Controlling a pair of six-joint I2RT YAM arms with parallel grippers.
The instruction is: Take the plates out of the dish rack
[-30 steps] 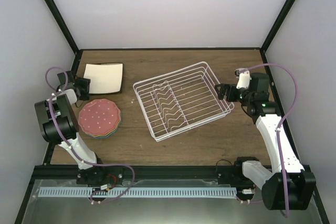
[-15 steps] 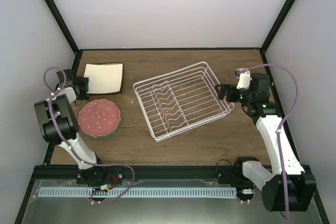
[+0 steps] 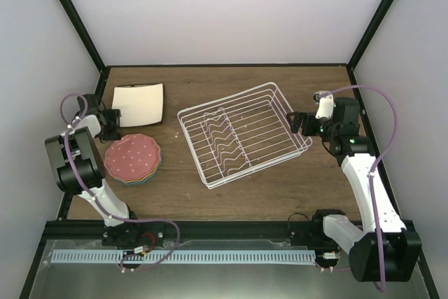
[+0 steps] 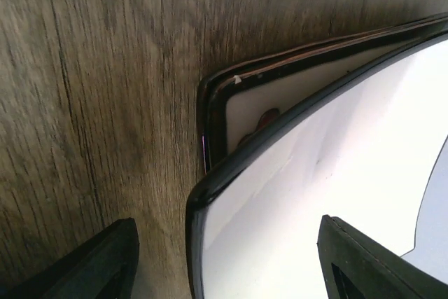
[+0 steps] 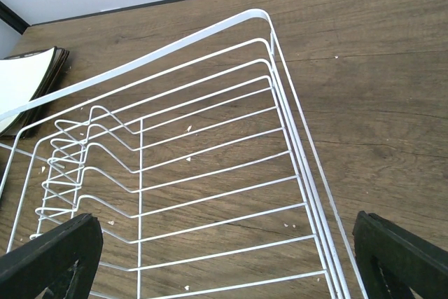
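Note:
The white wire dish rack (image 3: 241, 134) stands in the middle of the table with no plate in it; it also shows in the right wrist view (image 5: 210, 145). Square cream plates (image 3: 138, 103) lie stacked at the back left. Round dotted plates (image 3: 133, 157) lie stacked in front of them, pink on top. My left gripper (image 3: 112, 118) is open at the square stack's near left corner. In the left wrist view the top square plate's (image 4: 315, 194) corner lies between the spread fingers (image 4: 91, 264). My right gripper (image 3: 297, 122) is open and empty at the rack's right rim.
Black frame posts and white walls close in the table at the back and sides. The square stack's edge shows at the left of the right wrist view (image 5: 28, 82). Bare wood (image 3: 231, 82) lies behind the rack.
My left gripper has shifted slightly at the near left corner of the square plates. The right arm and the rack have not moved.

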